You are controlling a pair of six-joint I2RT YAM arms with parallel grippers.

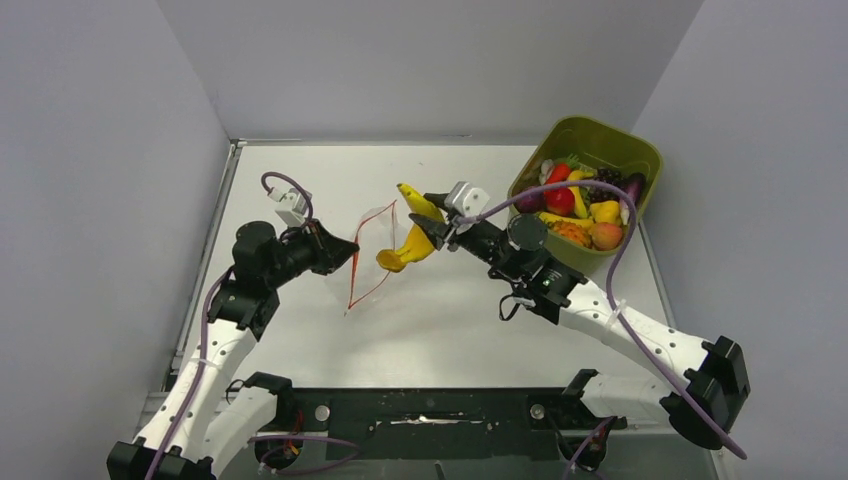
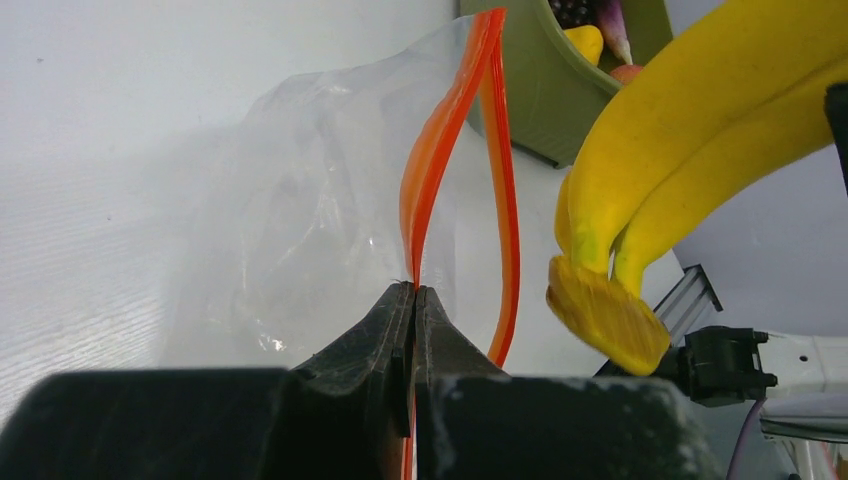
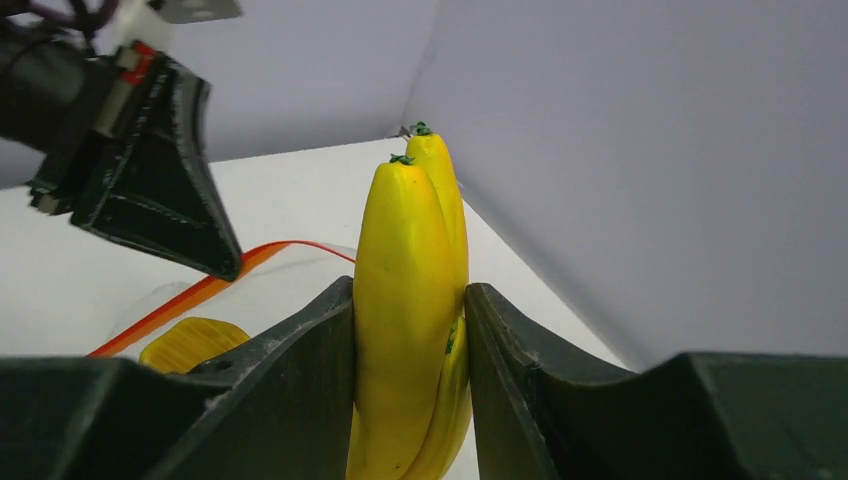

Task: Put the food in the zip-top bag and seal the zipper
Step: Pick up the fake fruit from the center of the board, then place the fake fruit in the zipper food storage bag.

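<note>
L gripper (image 2: 413, 290): pinched shut on one lip of the zipper (image 2: 440, 150). It holds the bag (image 2: 290, 200) on edge over the table (image 1: 450, 330), mouth facing the R arm. The other lip bows away, so the mouth gapes a bit.
R gripper (image 3: 410, 300): clamped mid-length on the bananas (image 3: 405, 230), a joined bunch of three. Stalk end sits just beside the zipper, not yet inside. Rest of the food is in the green bin (image 1: 600, 132), far R corner.

Handling (est.): bananas prob. hard hollow plastic, light, smooth, curved, so they may pivot in the jaws if nudged against the bag. Mid-body grip looks ok.
Bag is thin film, floppy and crinkly, w/ no stiffness of its own. Only the zipper strip gives sth firm to pinch, so take hold there. Mouth looks narrow vs. the bunch, and the free lip may snag.
</note>
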